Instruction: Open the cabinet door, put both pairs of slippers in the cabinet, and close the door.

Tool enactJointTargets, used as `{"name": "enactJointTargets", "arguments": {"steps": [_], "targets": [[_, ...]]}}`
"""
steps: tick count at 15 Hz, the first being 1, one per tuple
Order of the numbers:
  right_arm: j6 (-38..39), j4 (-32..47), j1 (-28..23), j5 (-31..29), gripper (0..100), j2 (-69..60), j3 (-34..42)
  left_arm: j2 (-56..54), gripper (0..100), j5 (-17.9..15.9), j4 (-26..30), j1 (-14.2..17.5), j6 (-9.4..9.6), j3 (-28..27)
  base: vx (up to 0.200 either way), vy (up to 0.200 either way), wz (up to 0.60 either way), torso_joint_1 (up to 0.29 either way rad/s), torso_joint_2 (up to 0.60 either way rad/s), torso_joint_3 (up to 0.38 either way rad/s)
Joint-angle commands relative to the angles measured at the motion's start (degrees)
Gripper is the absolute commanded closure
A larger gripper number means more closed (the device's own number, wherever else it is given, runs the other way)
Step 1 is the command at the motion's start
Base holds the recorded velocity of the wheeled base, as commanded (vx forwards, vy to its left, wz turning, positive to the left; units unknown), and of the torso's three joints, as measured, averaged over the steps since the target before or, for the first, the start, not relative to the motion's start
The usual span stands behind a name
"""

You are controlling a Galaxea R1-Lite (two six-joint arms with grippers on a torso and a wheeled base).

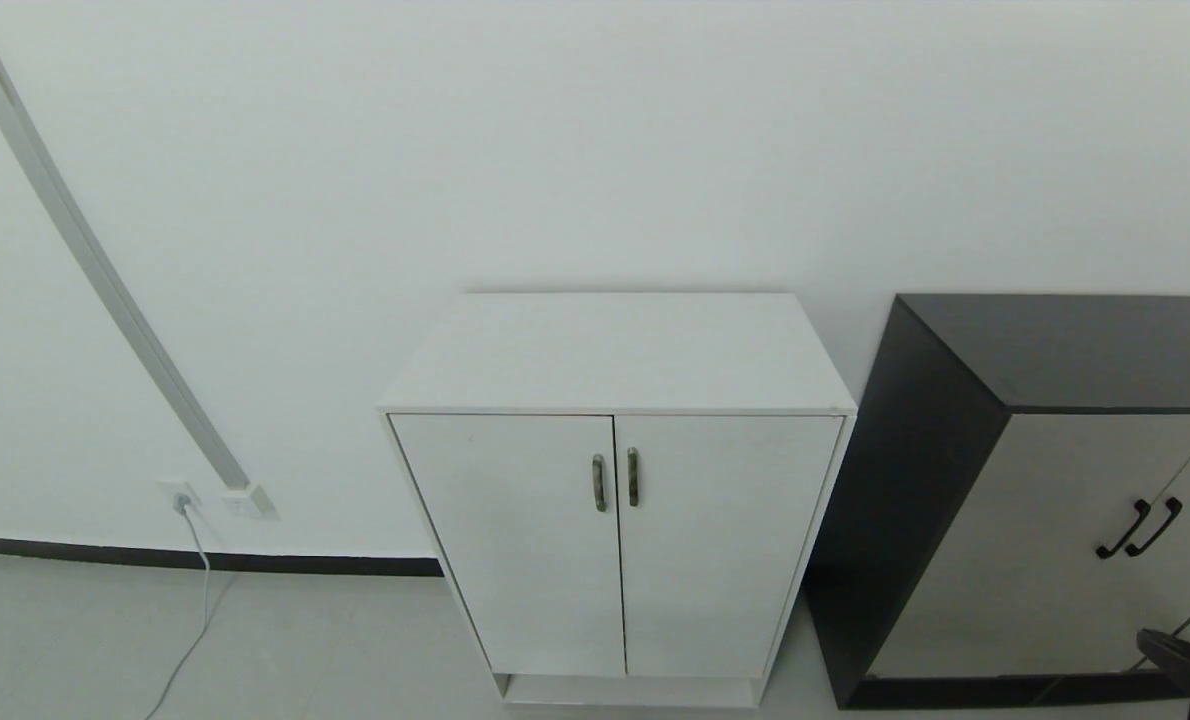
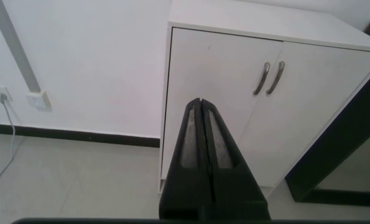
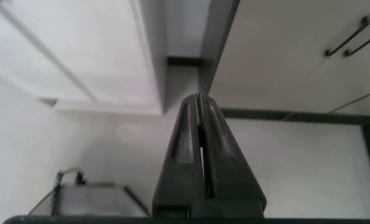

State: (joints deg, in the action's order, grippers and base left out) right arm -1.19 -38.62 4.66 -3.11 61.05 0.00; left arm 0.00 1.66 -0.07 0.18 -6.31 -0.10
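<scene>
Cabinet [image 1: 615, 350] stands shut on the floor [image 1: 305, 640] against the wall [image 1: 555, 150], with a black cabinet [image 1: 915, 480] just beside it on your right. Its two upright handles [image 1: 599, 483] flank the middle seam. Your left gripper [image 2: 200, 101], fingers pressed together, faces the left door [image 1: 515, 540] and looks nearer those handles. Your right gripper [image 3: 201, 96], fingers also together, points at the gap between the two cabinets.

The cabinet [image 1: 615, 350] stands against the wall [image 1: 595, 150], its door handles [image 1: 599, 483] side by side at the middle seam. A second cabinet [image 1: 915, 480] stands just right of it. Left of it, a wall socket [image 1: 177, 495] sits low, its cable [image 1: 202, 585] hanging to the floor [image 1: 355, 640].
</scene>
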Motion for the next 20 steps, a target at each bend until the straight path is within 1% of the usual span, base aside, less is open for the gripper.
{"name": "enactJointTargets", "arguments": {"steps": [1, 5, 8, 11, 14, 16, 18, 20], "targets": [[0.14, 7.07, 0.00, 2.58, 100, -9.37, 0.00, 0.09, 100, 0.01, -0.01, -0.01, -0.01, 0.01, 0.000, 0.000, 0.00, 0.000, 0.00, 0.000], [-0.56, 18.23, 0.18, 6.01, 100, -18.34, 0.00, 0.09, 100, -0.08, -0.01, -0.01, -0.01, 0.01, 0.000, 0.000, 0.00, 0.000, 0.00, 0.000], [-1.44, 25.08, 1.06, 8.12, 100, -22.64, 0.00, 0.09, 100, 0.01, -0.01, -0.01, -0.01, 0.01, 0.000, 0.000, 0.00, 0.000, 0.00, 0.000], [-1.35, 26.23, 1.67, 8.21, 100, -22.91, 0.00, 0.09, 100, -0.08, -0.01, -0.01, -0.01, 0.01, 0.000, 0.000, 0.00, 0.000, 0.00, 0.000], [-1.35, 29.04, 1.85, 8.91, 100, -23.61, 0.00, 0.09, 100, -0.08, -0.01, -0.01, 0.07, 0.01, 0.000, 0.000, 0.00, 0.000, 0.00, 0.000], [-1.27, 31.68, 1.85, 9.00, 100, -25.28, 0.00, 0.09, 100, -0.08, -0.01, -0.01, -0.01, 0.01, 0.000, 0.000, 0.00, 0.000, 0.00, 0.000], [-1.27, 36.07, 2.02, 9.61, 100, -28.97, 0.00, 0.09, 100, -0.08, -0.01, -0.01, 0.07, 0.01, 0.000, 0.000, 0.00, 0.000, 0.00, 0.000], [-0.91, 36.69, 2.02, 10.05, 100, -30.03, 0.00, 0.09, 100, -0.08, -0.01, -0.01, -0.01, 0.01, 0.000, 0.000, 0.00, 0.000, 0.00, 0.000]]}}
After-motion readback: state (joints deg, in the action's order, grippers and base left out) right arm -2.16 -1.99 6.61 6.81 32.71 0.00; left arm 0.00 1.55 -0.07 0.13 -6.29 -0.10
